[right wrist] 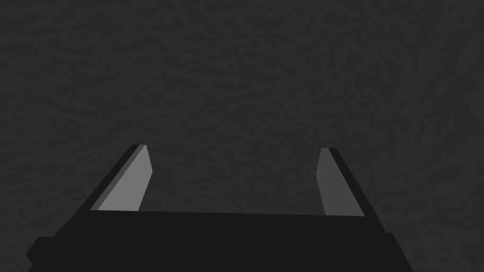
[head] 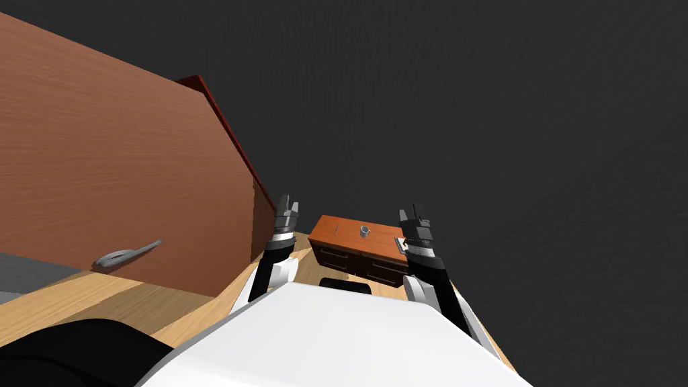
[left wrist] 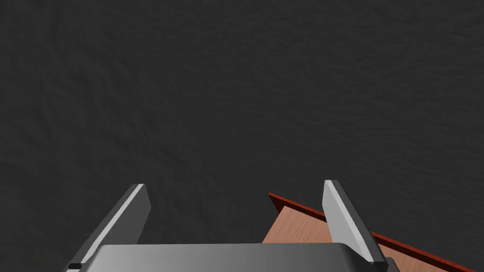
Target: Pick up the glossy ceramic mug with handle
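Observation:
A small grey mug (head: 364, 231) stands upright on the top of a low brown cabinet (head: 342, 234) with dark drawer fronts, seen far ahead in the head view between my two arms. My left gripper (head: 287, 203) is raised to the left of the cabinet, and its fingers (left wrist: 347, 219) stand wide apart with nothing between them. My right gripper (head: 414, 212) hangs over the cabinet's right end, open and empty as well (right wrist: 234, 158). Both are well apart from the mug.
A brown door (head: 121, 181) with a grey lever handle (head: 124, 254) stands open close on my left, its red-brown edge (left wrist: 331, 219) beside my left fingers. A thin dark item (head: 335, 230) and a pale flat item (head: 401, 243) lie on the cabinet. Dark grey wall lies behind; the floor (head: 80, 302) is light wood.

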Robot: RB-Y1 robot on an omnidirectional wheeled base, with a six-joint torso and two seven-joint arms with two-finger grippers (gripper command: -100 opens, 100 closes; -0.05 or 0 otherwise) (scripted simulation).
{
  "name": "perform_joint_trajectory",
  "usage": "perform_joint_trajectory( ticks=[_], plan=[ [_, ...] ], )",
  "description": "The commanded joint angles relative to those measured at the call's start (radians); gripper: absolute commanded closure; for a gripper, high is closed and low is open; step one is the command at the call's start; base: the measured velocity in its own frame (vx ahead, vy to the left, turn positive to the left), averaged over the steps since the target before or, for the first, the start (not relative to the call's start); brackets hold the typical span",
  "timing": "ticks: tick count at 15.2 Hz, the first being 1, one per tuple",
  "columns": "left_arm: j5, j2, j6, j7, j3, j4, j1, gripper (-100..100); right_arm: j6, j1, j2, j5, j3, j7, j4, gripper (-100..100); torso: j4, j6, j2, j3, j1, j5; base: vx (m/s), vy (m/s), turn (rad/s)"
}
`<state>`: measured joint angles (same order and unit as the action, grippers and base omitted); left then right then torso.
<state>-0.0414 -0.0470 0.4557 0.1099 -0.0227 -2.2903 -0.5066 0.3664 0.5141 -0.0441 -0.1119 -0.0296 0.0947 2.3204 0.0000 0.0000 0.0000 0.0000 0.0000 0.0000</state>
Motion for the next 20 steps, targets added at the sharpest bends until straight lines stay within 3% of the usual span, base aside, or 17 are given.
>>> perform_joint_trajectory(
  ticks=[1,10,11,16,17,20],
  plan=[
    [0.000,0.000,0.000,0.000,0.000,0.000,0.000,0,0.001,0.002,-0.043,-0.004,-0.010,0.012,-0.035,-100,0.000,0.000,0.000,0.000,0.000,0.000,0.000,0.026,0.112],
    [0.000,0.000,0.000,0.000,0.000,0.000,0.000,0,0.004,0.013,-0.184,-0.022,-0.057,0.074,-0.204,-100,0.000,0.000,0.000,0.000,0.004,0.001,0.005,0.062,0.168],
    [0.000,0.000,0.000,0.000,0.000,0.000,0.000,0,0.005,0.016,-0.218,-0.028,-0.071,0.091,-0.227,-100,0.000,0.000,0.000,0.000,0.004,0.001,0.009,0.074,0.238],
    [0.000,0.000,0.000,0.000,0.000,0.000,0.000,0,0.006,0.019,-0.255,-0.034,-0.086,0.111,-0.303,-100,0.000,0.000,0.000,0.000,0.004,0.001,0.006,0.053,0.127],
    [0.000,0.000,0.000,0.000,0.000,0.000,0.000,0,0.007,0.022,-0.293,-0.040,-0.102,0.131,-0.330,-100,0.000,0.000,0.000,0.000,0.003,0.001,0.006,0.057,0.182],
    [0.000,0.000,0.000,0.000,0.000,0.000,0.000,0,0.008,0.025,-0.332,-0.047,-0.118,0.154,-0.407,-100,0.000,-0.001,0.000,0.000,0.005,0.001,0.008,0.067,0.217]
  ],
)
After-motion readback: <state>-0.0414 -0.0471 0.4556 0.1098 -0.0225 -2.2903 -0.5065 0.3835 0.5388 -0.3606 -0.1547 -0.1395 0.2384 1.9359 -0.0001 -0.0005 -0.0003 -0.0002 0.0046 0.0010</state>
